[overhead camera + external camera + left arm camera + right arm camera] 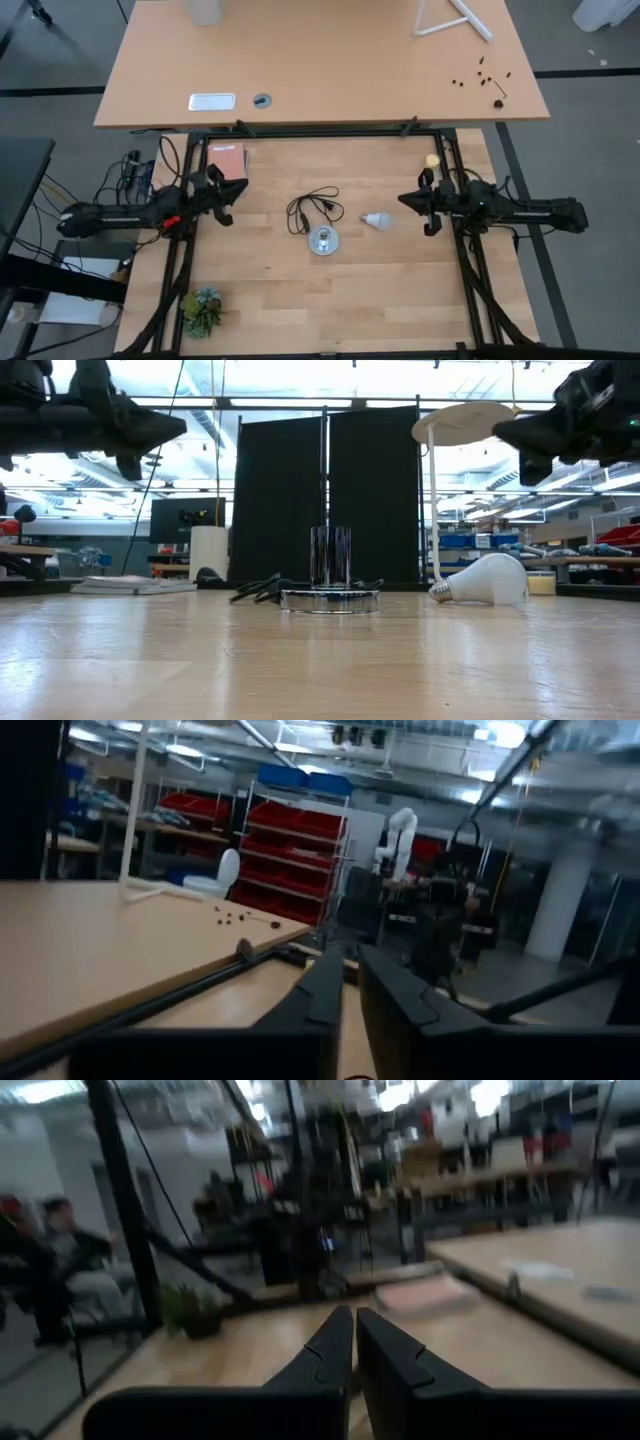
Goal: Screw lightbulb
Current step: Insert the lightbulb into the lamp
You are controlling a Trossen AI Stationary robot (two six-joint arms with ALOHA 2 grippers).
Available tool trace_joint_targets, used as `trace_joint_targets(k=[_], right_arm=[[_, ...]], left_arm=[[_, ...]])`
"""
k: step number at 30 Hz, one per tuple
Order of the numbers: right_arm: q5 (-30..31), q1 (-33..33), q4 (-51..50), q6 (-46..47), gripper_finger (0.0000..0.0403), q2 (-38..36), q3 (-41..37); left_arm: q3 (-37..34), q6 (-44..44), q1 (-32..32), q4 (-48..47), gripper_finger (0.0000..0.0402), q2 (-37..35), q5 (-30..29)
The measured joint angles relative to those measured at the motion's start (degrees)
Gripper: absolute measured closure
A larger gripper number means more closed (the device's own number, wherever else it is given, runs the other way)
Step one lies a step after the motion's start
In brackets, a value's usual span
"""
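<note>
While both arms hang off the tabletop edges, nothing is being held. Over at the left of the overhead frame, the left pincer sits with its fingers nearly together, just a thin slit between them, gripping nothing. Near the middle there's a black cord looped above a shiny silver socket disc. Just right of that disc, apart from it, the lightbulb lies on its side, its screw base pointing left. Further right, the right pincer is pinched closed and empty, near the bulb but not touching it.
</note>
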Motion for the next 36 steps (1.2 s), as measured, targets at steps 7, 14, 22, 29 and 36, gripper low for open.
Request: trace_joint_targets(k=[7, 14, 22, 29, 36], right_arm=[[1.4, 0.0, -1.9, -5.6, 0.0337, 14.6, 5.3], [4.4, 0.0, -2.3, -9.1, 0.0192, 21.2, 8.6], [6.1, 1.9, -16.5, -0.3, 0.0045, 26.4, 15.1], [16.0, 8.5, -21.4, 3.8, 0.0045, 32.5, 15.6], [23.6, 13.3, -16.6, 6.2, 0.0055, 37.5, 13.5]], left_arm=[[5.7, 7.3, -1.0, 2.8, 0.0276, 18.5, -0.2], [6.9, 9.9, -1.0, 12.2, 0.0244, 33.0, 0.8], [9.2, 6.7, -5.5, 20.3, 0.0244, 45.3, 5.7], [16.4, 6.8, -14.8, 20.4, 0.0244, 55.3, -3.9], [19.5, 6.3, -20.0, 20.8, 0.0244, 62.8, -14.1]])
